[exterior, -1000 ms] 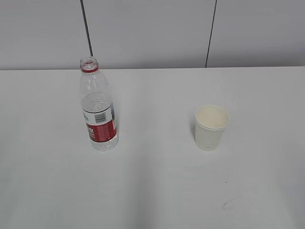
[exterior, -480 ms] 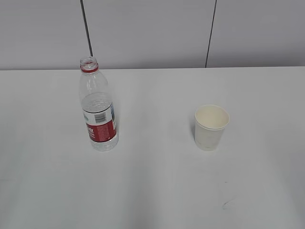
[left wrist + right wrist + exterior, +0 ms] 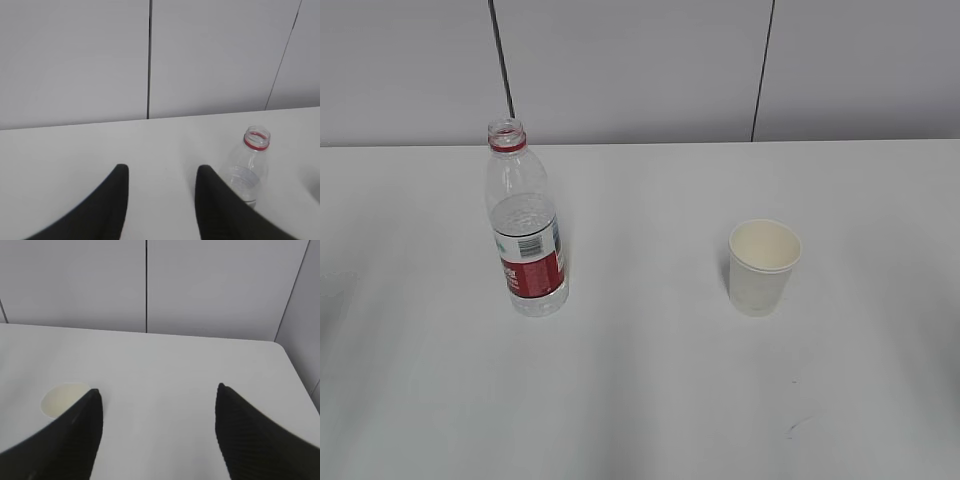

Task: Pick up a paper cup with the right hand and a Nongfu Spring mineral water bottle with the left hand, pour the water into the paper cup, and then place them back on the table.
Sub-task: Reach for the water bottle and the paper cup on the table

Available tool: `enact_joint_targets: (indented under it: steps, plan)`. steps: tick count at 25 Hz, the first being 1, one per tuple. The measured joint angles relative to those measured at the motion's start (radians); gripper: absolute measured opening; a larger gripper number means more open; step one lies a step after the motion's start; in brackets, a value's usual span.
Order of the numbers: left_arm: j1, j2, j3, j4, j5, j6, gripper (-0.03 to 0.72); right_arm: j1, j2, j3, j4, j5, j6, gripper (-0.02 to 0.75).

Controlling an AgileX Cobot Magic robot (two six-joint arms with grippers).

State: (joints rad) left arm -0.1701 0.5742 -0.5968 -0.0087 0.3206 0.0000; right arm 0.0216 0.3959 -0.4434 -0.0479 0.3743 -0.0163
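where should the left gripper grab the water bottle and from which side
Probably around the clear body of the Nongfu Spring mineral water bottle, above the label and below the tapering shoulder. It stands upright and uncapped on the table, so a level approach from the near side suits, jaws straddling it. The left gripper is open and empty, with the bottle off to its right.

You saw a bottle (image 3: 525, 225) made of clear, shiny plastic, with a red plastic ring at its neck and a smooth, glossy red-and-white label. Its bottom part looked bumpy. To the right of the bottle stood a cup (image 3: 763, 266) of plain white paper, dull, with a cream inside. Both stood on a table (image 3: 650, 390) that looked smooth, white and matt. The left hand (image 3: 161, 175) and the right hand (image 3: 157, 400) had dull black fingers; the right ones looked finely woven.
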Motion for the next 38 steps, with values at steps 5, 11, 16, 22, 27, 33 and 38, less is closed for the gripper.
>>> enact_joint_targets:
  steps: [5, 11, 16, 22, 27, 33, 38]
  plan:
    - [0.0, 0.082, 0.042, -0.04, -0.154, 0.0, 0.276, 0.0, 0.074, 0.079, -0.004, -0.187, 0.0, 0.524]
    - [0.0, 0.09, 0.231, -0.073, -0.381, 0.0, 0.276, 0.0, 0.093, 0.219, -0.004, -0.419, 0.0, 0.524]
    - [0.0, 0.09, 0.306, -0.046, -0.415, 0.0, 0.276, 0.0, 0.093, 0.316, 0.013, -0.501, 0.0, 0.524]
    - [0.0, 0.094, 0.393, 0.009, -0.489, 0.0, 0.276, 0.0, 0.119, 0.331, 0.021, -0.552, 0.002, 0.524]
    - [-0.077, 0.203, 0.411, 0.009, -0.585, 0.0, 0.276, 0.0, 0.242, 0.331, 0.021, -0.611, 0.004, 0.524]
    - [-0.194, 0.454, 0.411, 0.009, -0.815, 0.0, 0.274, 0.0, 0.438, 0.334, -0.007, -0.757, 0.077, 0.524]
    - [-0.198, 0.674, 0.411, 0.018, -1.096, 0.0, 0.275, 0.0, 0.622, 0.401, -0.137, -1.063, 0.158, 0.524]
